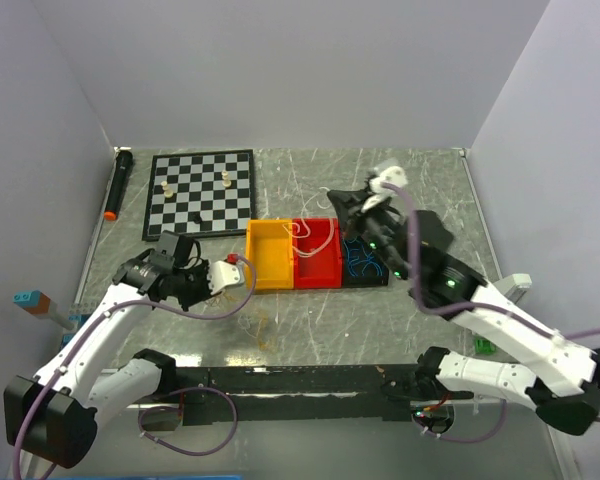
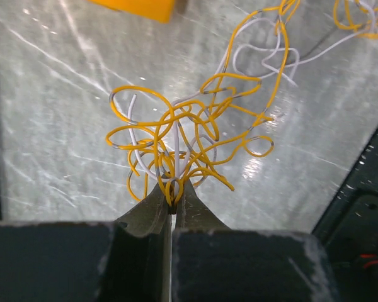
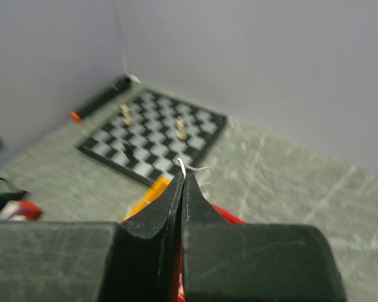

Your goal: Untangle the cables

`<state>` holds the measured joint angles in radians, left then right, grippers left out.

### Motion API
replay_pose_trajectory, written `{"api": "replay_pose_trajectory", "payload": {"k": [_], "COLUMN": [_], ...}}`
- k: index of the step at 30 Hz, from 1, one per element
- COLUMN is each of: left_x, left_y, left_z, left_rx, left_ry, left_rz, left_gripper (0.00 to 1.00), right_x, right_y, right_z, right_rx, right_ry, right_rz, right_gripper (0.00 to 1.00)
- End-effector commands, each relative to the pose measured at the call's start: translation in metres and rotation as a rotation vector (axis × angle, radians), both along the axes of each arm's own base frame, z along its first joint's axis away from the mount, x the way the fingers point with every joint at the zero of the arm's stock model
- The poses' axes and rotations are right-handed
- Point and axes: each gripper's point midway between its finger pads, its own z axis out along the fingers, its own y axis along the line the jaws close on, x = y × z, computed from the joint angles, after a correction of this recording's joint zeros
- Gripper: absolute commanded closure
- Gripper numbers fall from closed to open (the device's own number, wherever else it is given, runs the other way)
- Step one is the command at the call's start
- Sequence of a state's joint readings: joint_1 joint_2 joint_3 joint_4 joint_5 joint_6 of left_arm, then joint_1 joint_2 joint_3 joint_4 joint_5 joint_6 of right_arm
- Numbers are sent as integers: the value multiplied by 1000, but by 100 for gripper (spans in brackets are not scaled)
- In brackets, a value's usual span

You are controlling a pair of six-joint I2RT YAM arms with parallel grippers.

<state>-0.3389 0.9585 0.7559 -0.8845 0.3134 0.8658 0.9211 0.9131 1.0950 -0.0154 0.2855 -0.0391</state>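
My left gripper point(image 2: 172, 196) is shut on a tangle of yellow and white cables point(image 2: 183, 135), held just above the table. In the top view the left gripper point(image 1: 214, 281) sits left of the yellow bin point(image 1: 268, 270). My right gripper point(image 3: 183, 175) is shut on a thin white cable point(image 3: 199, 168). In the top view the right gripper point(image 1: 335, 200) is raised behind the red bin point(image 1: 318, 270), and the white cable point(image 1: 304, 232) hangs from it into that bin. Blue cables point(image 1: 361, 262) lie in the black bin.
The three bins stand side by side mid-table. A chessboard point(image 1: 200, 192) with a few pieces lies at the back left, beside a black marker with an orange tip point(image 1: 118, 184). A faint yellow strand point(image 1: 261, 326) lies on the table in front of the bins.
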Motion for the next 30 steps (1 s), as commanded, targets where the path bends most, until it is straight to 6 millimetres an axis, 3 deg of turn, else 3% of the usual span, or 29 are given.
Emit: {"api": "replay_pose_trajectory", "payload": {"k": [1, 7, 15, 24, 30], "left_x": [-17, -23, -23, -22, -23], "left_y": [-4, -2, -3, -4, -2], "left_z": [-3, -6, -6, -7, -14], "left_rx": [-37, -35, -42, -46, -33], "left_ry": [58, 61, 66, 71, 82], "left_rz": [-10, -7, -1, 4, 7], "left_gripper": [99, 99, 99, 99, 99], "right_x": [31, 67, 90, 104, 105], "right_y": [-2, 3, 12, 10, 4], "right_z": [-12, -62, -114, -141, -145], "right_rx": [69, 31, -26, -64, -77], "right_ry": [26, 107, 205, 244, 240], "right_rz": [-78, -138, -167, -217, -246], "right_gripper": [100, 100, 100, 100, 100]}}
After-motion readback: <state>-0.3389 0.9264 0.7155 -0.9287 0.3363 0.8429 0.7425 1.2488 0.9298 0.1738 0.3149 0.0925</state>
